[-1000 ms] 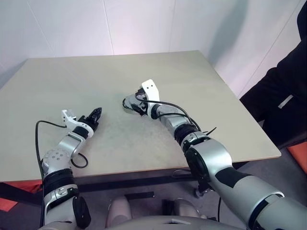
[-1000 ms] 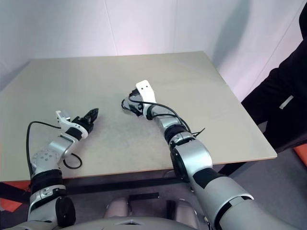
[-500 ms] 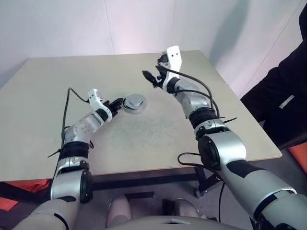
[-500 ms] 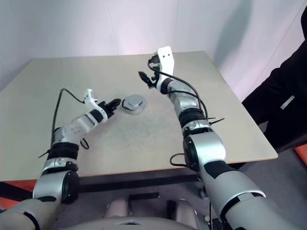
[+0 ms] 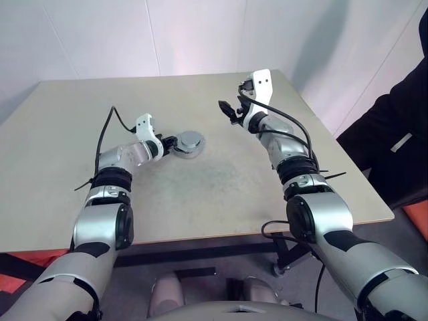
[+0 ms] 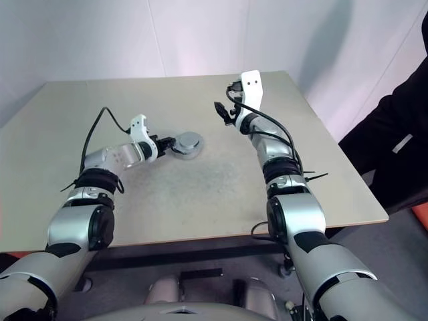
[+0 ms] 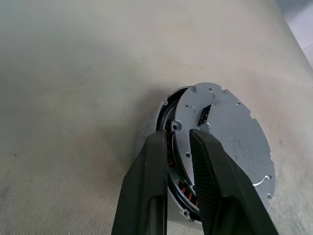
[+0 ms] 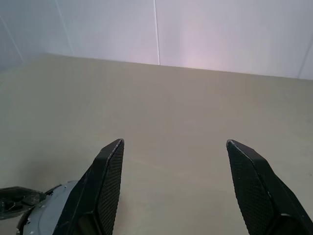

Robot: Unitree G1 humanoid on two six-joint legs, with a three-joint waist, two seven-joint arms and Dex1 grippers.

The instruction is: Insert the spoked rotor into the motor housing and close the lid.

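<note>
Left wrist view: the lid [image 7: 225,142], a flat light-grey metal disc with a notched rim and small screw holes, sits on the motor housing [image 7: 172,147], whose copper-coloured windings show beneath its edge; the left hand [image 7: 177,137] has its two smooth black fingers [image 7: 156,152] nearly closed at the housing's rim, though whether they pinch it I cannot tell; the housing rests on the matte, faintly speckled beige table [image 7: 73,73]; in the right wrist view, the right hand [image 5: 228,109] hangs higher than the housing and well off to its side, its ribbed black fingers [image 8: 110,171] spread wide, empty.
</note>
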